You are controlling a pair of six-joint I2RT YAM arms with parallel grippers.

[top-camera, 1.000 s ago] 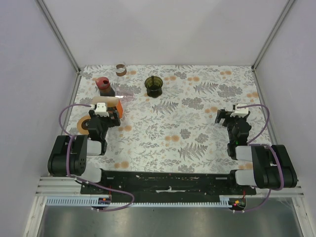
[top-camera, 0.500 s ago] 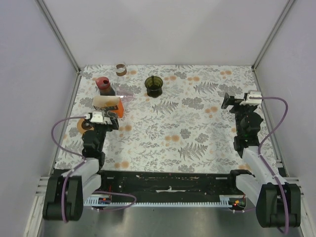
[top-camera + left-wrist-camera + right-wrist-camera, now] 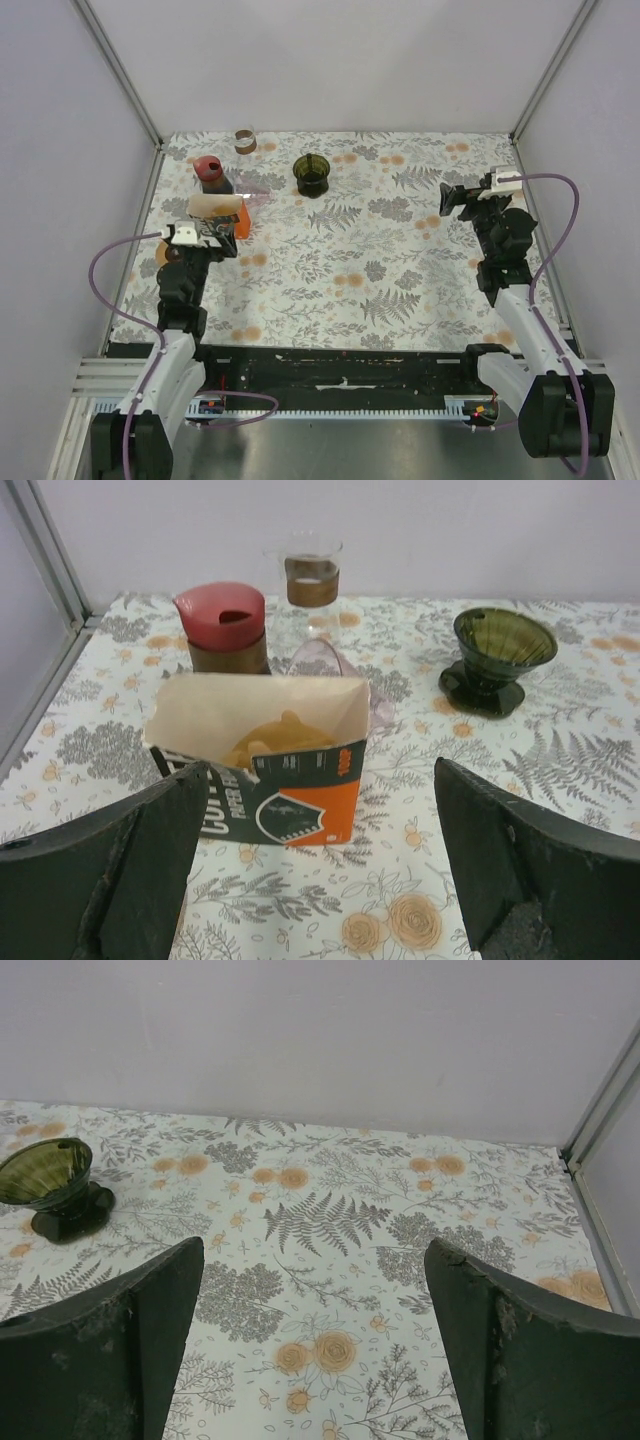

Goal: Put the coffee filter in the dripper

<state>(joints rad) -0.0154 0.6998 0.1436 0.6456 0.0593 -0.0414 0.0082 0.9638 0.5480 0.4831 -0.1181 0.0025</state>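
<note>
Left arm (image 3: 178,300) reaches forward from its base. The left gripper (image 3: 222,240) is angled inward toward the far side, jaws wide apart, gripping nothing. Right arm (image 3: 515,290) is extended the same way along the right side. The right gripper (image 3: 450,200) points inward-left, jaws wide apart, empty.

The tablecloth (image 3: 400,270) is showing a white ground scattered with grey fern leaves and soft orange blooms. On it the dripper (image 3: 497,652) is gleaming a dark, see-through olive green. The filter box (image 3: 300,792) is wearing a black-and-orange front with white lettering and pale cream inner flaps. The coffee filters (image 3: 272,742) inside are looking light tan, though they are sitting in shadow. A jar (image 3: 222,630) is carrying a red lid over a brown band, and the small glass (image 3: 312,568) is banded in brown too. Purple cables (image 3: 578,210) are looping off both arms.
</note>
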